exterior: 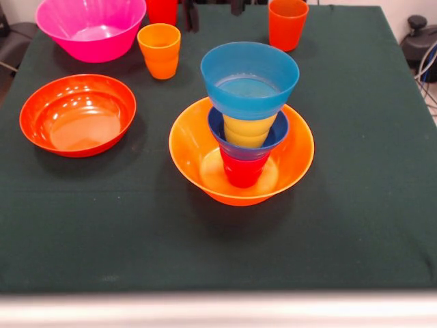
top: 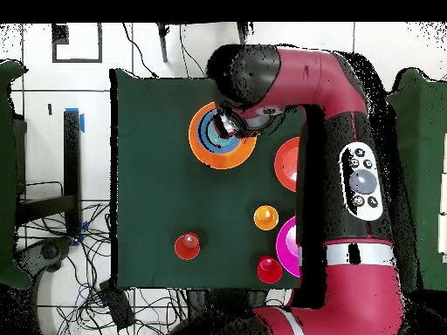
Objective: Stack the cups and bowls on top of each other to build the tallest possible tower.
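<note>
The tower stands mid-table: a big yellow-orange bowl (exterior: pixel 205 160) as base, then a red cup (exterior: pixel 244 171), a small dark blue bowl (exterior: pixel 276 135), a yellow cup (exterior: pixel 247 130) and a light blue bowl (exterior: pixel 250 82) on top. It also shows in the overhead view (top: pixel 209 150). Loose pieces are an orange-yellow cup (exterior: pixel 159 50), an orange cup (exterior: pixel 287 22), a red cup (exterior: pixel 162 9), a big pink bowl (exterior: pixel 91 27) and a shallow orange-red bowl (exterior: pixel 77 114). The gripper (top: pixel 232 120) hangs high over the tower's edge. It is fully open.
The red arm (top: pixel 349 166) reaches across the table in the overhead view and covers part of the orange-red bowl (top: pixel 285 163) and the pink bowl (top: pixel 286 247). The dark gripper fingers show at the top of the front view. Cables lie on the floor (top: pixel 96 288).
</note>
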`<action>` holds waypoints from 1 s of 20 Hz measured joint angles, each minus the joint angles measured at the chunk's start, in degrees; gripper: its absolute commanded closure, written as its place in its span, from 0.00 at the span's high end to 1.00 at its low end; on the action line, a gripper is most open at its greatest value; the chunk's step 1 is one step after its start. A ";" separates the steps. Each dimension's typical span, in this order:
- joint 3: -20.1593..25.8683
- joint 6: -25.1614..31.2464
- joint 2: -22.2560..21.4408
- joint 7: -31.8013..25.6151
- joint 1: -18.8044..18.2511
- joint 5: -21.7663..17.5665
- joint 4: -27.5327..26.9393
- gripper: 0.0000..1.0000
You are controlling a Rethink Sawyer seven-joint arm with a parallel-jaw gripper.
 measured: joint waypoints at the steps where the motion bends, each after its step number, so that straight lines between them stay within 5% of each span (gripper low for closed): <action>1: 0.00 1.28 -0.69 0.00 0.18 0.00 -0.02 1.00; 9: 0.00 2.62 -3.48 0.00 -0.44 -0.70 0.00 1.00; 20: 0.09 0.80 -3.62 -0.94 -5.43 -7.46 -0.01 1.00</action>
